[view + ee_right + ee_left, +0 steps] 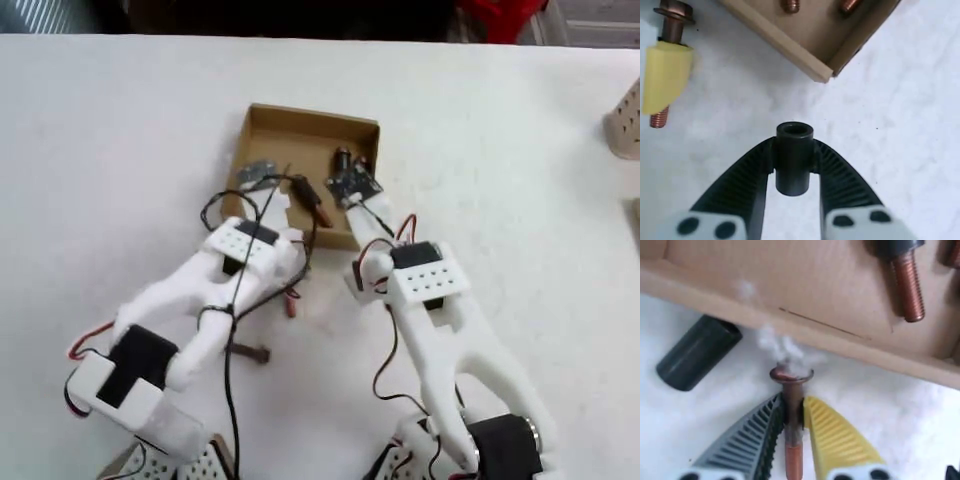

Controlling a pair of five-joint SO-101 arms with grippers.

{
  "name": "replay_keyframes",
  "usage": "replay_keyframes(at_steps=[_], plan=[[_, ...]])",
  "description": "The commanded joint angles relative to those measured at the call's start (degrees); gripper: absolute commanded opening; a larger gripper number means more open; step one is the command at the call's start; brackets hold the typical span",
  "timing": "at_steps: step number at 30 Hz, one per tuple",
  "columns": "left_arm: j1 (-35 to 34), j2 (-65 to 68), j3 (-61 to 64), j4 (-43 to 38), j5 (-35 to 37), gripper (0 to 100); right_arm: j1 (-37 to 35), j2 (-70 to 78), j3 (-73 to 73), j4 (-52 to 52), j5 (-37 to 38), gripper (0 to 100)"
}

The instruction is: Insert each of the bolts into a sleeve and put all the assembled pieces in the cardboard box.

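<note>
Left tool (794,405): clamping bolt (791,376) by shank, just beside cardboard box (790,285) wall.
Right tool (794,159): grasping sleeve (794,131) upright near box corner.
Desk (920,415): carrying loose sleeve (697,352) beside wall.

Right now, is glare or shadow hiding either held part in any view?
Left wrist view: a pale glare-like patch lies over the bolt head and the cardboard box wall; its shank is unobscured. Right wrist view: even light, no glare on the sleeve, only its bore is dark. High view: table bright, shadows faint.
</note>
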State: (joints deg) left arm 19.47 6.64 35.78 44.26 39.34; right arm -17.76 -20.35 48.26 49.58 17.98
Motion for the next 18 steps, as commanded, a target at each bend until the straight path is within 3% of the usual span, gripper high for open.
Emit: replay_keyframes(at_steps=[1, 10, 18], plan=[[-0.8, -3.2, 0.3, 0.3, -0.7, 2, 0.5, -2.3, -0.4, -0.7, -0.1, 1.8], [-1.9, -23.3, 11.5, -3.4, -6.9, 2, 0.4, -2.3, -0.4, -0.7, -0.6, 1.8], [-12.0, -33.9, 18.5, -9.1, -12.4, 2, -1.9, -2.4, -0.4, -0.6, -0.7, 1.8]])
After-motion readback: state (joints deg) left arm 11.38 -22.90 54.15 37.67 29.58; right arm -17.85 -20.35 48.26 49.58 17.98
